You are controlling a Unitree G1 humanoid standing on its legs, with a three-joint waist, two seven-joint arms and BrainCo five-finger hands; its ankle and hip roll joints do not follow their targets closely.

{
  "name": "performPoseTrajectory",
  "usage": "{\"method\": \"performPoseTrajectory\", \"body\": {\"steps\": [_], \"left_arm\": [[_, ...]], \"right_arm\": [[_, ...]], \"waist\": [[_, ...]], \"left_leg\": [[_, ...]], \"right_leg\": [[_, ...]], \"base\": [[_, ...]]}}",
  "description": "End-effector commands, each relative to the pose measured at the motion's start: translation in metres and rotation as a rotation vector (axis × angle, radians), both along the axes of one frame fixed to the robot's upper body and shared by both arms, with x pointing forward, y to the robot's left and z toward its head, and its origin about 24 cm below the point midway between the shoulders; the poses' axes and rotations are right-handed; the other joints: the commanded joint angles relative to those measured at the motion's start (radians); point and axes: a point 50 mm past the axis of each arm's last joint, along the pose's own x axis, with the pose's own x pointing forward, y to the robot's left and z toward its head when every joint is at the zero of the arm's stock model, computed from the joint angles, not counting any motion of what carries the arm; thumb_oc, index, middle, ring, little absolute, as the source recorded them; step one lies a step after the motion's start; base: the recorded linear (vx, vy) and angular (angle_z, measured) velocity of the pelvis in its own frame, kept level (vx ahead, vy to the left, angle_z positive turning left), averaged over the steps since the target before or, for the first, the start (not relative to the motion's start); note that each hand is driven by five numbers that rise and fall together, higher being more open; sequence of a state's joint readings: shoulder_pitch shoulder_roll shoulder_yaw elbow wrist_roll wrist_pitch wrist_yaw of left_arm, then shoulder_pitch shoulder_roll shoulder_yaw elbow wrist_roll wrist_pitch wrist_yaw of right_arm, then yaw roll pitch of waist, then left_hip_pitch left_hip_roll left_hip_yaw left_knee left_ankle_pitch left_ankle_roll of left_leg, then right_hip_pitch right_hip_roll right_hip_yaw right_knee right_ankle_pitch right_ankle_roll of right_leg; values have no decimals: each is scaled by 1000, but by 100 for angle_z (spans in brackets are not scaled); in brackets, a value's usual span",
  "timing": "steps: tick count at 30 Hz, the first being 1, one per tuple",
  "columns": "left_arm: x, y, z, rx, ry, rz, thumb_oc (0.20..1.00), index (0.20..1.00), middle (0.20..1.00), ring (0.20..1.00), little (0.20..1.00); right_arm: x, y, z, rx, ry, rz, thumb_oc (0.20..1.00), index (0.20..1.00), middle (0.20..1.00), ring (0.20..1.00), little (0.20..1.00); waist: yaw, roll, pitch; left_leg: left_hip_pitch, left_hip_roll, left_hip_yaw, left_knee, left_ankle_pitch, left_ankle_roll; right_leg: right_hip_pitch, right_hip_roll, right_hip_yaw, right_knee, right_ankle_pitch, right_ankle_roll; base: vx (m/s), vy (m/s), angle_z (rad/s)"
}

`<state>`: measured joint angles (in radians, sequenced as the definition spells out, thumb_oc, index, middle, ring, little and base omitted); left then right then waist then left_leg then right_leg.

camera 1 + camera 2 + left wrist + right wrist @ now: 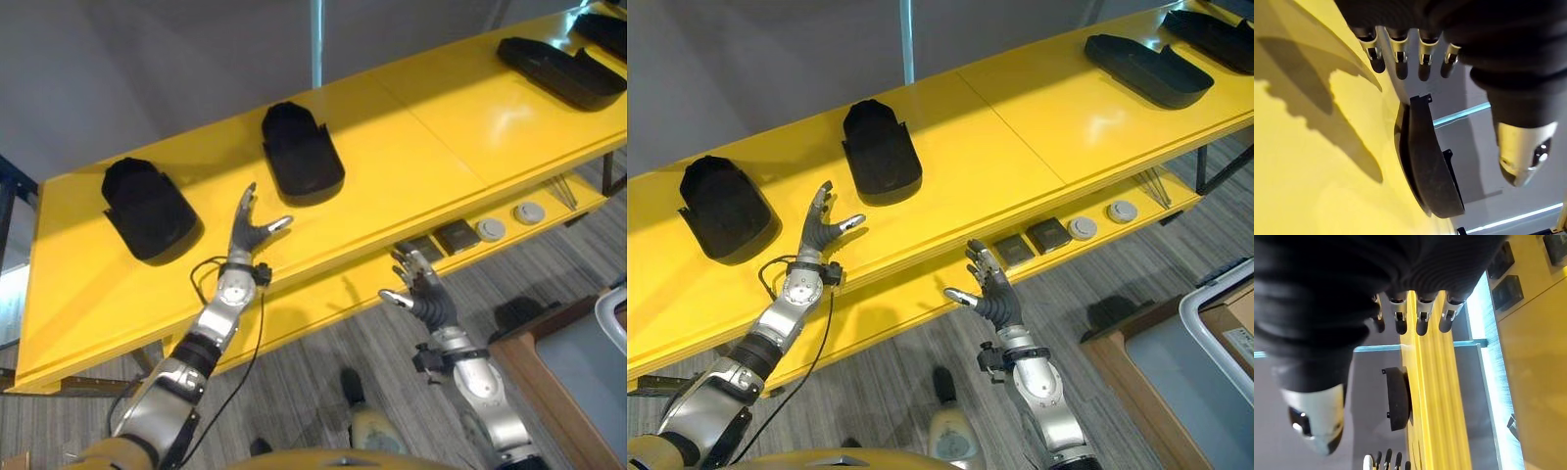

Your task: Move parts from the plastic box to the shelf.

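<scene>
The shelf (421, 147) is a long board of smooth, glossy yellow, its top made of flat panels joined at a visible seam, with a lower yellow ledge (323, 294) running under its front edge. Four black parts lie on the top surface, all of matte moulded plastic. Two are alike: short, rounded shells with a hooded back and a flat tongue, the left part (147, 208) near the shelf's left end and the middle part (302, 152) well to its right. Toward the shelf's right end lies a long part (560, 70), a shallow elongated tray with raised rims, and beyond it, at the far right corner, a fourth part (605, 29) cut off by the picture's edge.

On the ledge sit two dark square pieces (457, 236) side by side and two small grey round discs (492, 229) just to their right.

The left hand (250, 231) hovers over the shelf's front strip, between the left part and the middle part, touching neither; its fingers are straight and spread, the thumb held apart, and it holds nothing. The right hand (419, 292) hangs in front of the ledge, below the square pieces, fingers loosely extended and thumb out, also empty. The floor (323, 382) below the shelf is grey, streaked carpet.
</scene>
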<state>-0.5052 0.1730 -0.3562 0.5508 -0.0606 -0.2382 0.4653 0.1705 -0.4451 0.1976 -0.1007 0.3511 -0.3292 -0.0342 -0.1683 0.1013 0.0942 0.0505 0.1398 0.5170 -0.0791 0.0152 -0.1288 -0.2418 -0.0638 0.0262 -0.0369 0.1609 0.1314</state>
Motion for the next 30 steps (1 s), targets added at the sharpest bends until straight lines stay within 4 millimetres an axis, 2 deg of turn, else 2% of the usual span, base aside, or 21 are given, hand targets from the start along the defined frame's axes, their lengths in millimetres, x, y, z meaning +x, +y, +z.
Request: {"method": "performPoseTrajectory", "body": {"steps": [1, 8, 13, 18, 24, 30], "left_arm": [[19, 2, 25, -53, -94, 108, 1000, 1000, 1000, 1000, 1000], [34, 23, 45, -117, -151, 328, 1000, 1000, 1000, 1000, 1000], [37, 36, 47, -138, -156, 407, 1000, 1000, 1000, 1000, 1000], [32, 38, 51, -131, -206, 470, 1000, 1000, 1000, 1000, 1000], [13, 36, 42, -169, -241, 521, 1000, 1000, 1000, 1000, 1000], [1, 43, 24, -162, -202, 544, 1000, 1000, 1000, 1000, 1000]], "right_arm": [[0, 6, 24, 55, -138, 28, 1000, 1000, 1000, 1000, 1000], [5, 13, 26, 95, -144, 57, 1000, 1000, 1000, 1000, 1000], [5, 14, 23, 114, -125, 70, 1000, 1000, 1000, 1000, 1000], [3, 14, 21, 134, -121, 69, 1000, 1000, 1000, 1000, 1000], [0, 10, 17, 155, -102, 27, 1000, 1000, 1000, 1000, 1000], [-2, 8, 15, 166, -91, 4, 1000, 1000, 1000, 1000, 1000]], "waist": [[3, -9, 19], [-9, -17, 29], [-7, -20, 20], [5, -24, 12], [34, -30, 4], [54, -36, -2]], "left_leg": [[49, -4, -15, 93, -167, 0], [32, -1, -4, 91, -160, -4], [37, 3, -6, 87, -159, -6], [45, 6, -21, 86, -161, -6], [53, 9, -46, 90, -164, -5], [52, 7, -61, 94, -163, -3]], "right_leg": [[-9, -24, -40, 151, -202, 130], [-40, -15, -30, 159, -199, 130], [-39, -14, -40, 166, -206, 128], [-28, -12, -54, 167, -214, 124], [-5, -16, -76, 168, -224, 118], [10, -19, -90, 164, -223, 115]], "base": [[-21, -4, -8], [-4, -13, -6], [4, -6, 0], [14, -38, 0], [3, -34, 7], [-4, -23, 9]]}}
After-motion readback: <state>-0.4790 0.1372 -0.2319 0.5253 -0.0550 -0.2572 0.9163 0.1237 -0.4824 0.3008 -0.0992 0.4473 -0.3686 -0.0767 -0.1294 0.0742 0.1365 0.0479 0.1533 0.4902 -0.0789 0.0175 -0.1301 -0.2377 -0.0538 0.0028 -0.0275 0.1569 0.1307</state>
